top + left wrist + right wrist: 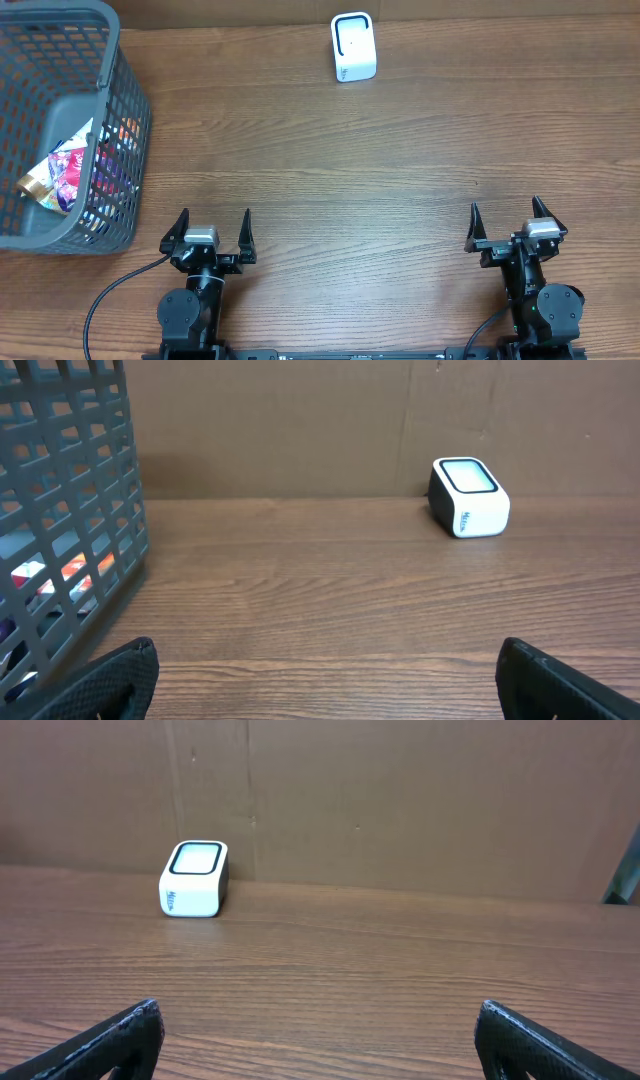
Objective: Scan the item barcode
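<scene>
While my two arms sit at the near edge of the bench (330,190), my left hand (214,220) stands spread wide, its two black fingers apart with only bare wood grain between them. My right hand (505,212) is the same, fingers splayed and gripping nothing, low over the bench and well off to the right of the left one.

The items for scanning lie in a grey plastic mesh basket (135,130) at the far left of the bench, ahead of my left hand and to its left. Through the open top I see a heap of crinkled packets (62,170). One is purple and pink with a gold-coloured end, and others show red and orange. I cannot make out a barcode on any of them. From my left wrist, the basket's lattice wall fills the left side of the view, and red and white wrapping shows through the holes.

The white barcode scanner (354,47), a small box with a dark-framed window on its top face, stands at the far edge of the bench, just in front of the brown cardboard wall (400,790). It is well apart from the basket and from both hands. From my left wrist it sits ahead and to the right, and from my right wrist ahead and to the left. The blue lettering on its side is too small to read.

A black cable (105,300) curves back from my left gripper.
</scene>
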You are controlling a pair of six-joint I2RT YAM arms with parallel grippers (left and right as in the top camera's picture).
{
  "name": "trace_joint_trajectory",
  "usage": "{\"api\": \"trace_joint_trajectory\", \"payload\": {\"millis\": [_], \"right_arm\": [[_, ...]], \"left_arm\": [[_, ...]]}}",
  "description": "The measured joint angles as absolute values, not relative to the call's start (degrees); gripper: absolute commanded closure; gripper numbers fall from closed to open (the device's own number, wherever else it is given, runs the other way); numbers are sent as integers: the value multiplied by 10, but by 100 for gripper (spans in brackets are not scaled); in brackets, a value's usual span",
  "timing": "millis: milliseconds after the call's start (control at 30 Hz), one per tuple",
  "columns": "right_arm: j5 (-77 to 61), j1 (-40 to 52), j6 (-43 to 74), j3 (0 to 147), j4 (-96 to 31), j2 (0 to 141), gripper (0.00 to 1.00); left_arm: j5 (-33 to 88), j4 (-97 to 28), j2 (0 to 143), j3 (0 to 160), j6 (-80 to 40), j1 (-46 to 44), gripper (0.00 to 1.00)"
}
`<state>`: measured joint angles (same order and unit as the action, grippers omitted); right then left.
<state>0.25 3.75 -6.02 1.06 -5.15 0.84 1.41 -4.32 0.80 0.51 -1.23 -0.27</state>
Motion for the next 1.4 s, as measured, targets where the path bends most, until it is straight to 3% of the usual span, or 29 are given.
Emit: {"api": "trace_joint_trajectory", "payload": {"millis": [1400], "right_arm": [[3,37,-60,11,-52,8,0]], "left_arm": [[22,-23,8,5,-13,-3,0]]}}
